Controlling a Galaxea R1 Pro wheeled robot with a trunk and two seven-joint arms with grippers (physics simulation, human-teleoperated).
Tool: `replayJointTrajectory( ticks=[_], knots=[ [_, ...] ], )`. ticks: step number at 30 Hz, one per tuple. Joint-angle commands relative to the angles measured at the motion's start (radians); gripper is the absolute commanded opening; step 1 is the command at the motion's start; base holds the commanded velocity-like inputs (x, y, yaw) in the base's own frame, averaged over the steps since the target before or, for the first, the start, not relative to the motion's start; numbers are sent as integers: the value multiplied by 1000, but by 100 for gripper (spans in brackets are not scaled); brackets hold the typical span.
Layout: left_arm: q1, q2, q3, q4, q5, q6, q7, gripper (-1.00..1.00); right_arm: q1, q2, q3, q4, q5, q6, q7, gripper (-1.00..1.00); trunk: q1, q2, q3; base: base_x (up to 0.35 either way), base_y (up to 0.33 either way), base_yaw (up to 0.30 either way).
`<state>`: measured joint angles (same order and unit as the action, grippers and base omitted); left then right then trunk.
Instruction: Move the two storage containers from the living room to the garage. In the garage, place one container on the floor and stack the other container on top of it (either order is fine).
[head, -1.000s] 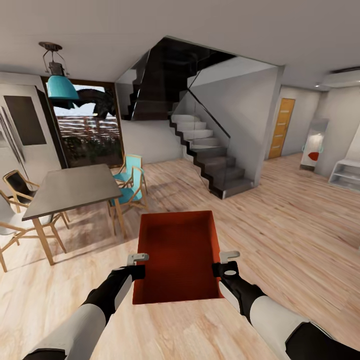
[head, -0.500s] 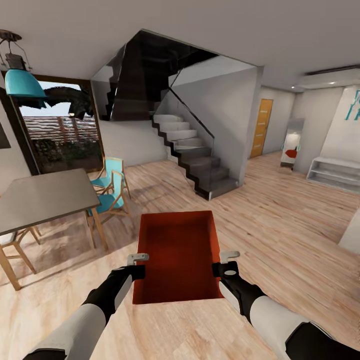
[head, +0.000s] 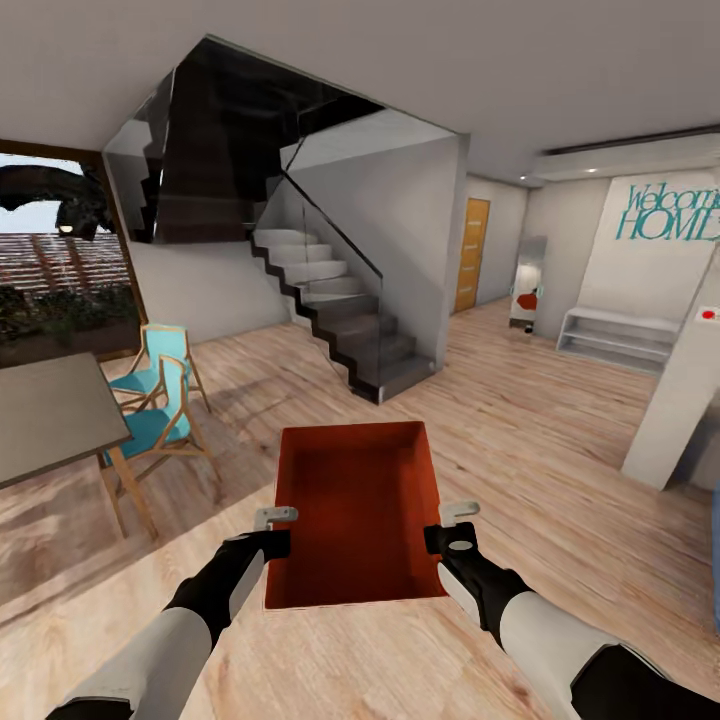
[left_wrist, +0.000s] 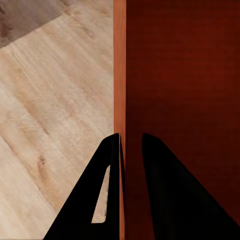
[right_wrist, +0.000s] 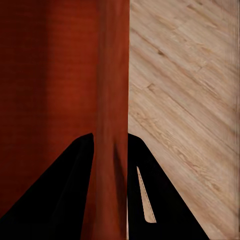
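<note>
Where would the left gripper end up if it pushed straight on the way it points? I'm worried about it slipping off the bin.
The left gripper straddles the side wall of the orange-red rectangular plastic bin, so it would slide deeper over that wall; beyond lies the light wood plank floor, probably well below.

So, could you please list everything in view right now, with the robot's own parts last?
bin: one, orange-red, held above the floor between both end effectors
floor: light wood planks, throughout the room
table: one, grey top, wooden legs, at left
chairs: two, teal seats, wooden frames, beside the table
staircase: one, dark grey, glass railing, centre
door: one, orange wood, behind the staircase
bench: one, white, under the teal wall lettering
window: one, dark frame, far left
left end effector: black fingers, shut on the bin's left wall
right end effector: black fingers, shut on the bin's right wall
</note>
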<state>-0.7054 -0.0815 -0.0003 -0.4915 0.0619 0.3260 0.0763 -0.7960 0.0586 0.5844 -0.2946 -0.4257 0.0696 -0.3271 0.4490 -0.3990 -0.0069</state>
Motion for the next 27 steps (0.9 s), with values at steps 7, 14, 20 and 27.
replayJointTrajectory(
  ticks=[7,14,20,27],
  knots=[
    [1,0,-17,0,15,6,11,-100,-2,0,-1,-14,10,7,-7,-100,1,-1,-1,323,0,-284],
    [1,0,-17,1,15,6,11,-100,-2,0,-1,-14,10,7,-7,-100,1,-1,-1,323,0,-284],
    [1,0,-17,1,16,6,11,-100,-2,0,-1,-14,10,7,-7,-100,1,-1,-1,323,0,-284],
    [1,0,-17,1,15,6,11,-100,-2,0,-1,-14,10,7,-7,-100,1,-1,-1,323,0,-284]
  ],
)
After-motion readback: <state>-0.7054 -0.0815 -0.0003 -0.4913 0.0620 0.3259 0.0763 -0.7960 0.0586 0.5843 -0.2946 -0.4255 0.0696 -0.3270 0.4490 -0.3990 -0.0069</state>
